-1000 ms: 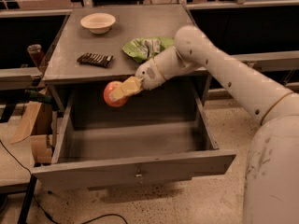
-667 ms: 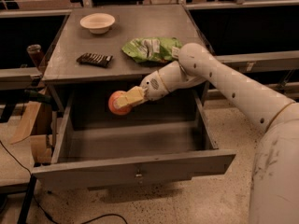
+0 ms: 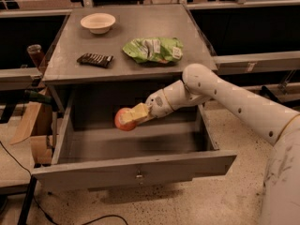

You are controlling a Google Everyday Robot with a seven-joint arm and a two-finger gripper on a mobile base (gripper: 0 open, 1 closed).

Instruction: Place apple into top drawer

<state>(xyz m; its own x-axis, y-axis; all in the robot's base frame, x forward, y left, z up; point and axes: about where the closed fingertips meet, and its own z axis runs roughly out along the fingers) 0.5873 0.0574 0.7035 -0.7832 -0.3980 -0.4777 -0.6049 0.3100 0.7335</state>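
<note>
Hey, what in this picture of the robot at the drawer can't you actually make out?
Camera view, the only one:
- Right side of the apple: covered by the hand, which grips it above the open drawer.
- Back right corner of the drawer: hidden behind the arm.
- Print on the green bag and the dark bar on the tabletop: too blurred to read.
- The robot's body: cut off by the right edge.
</note>
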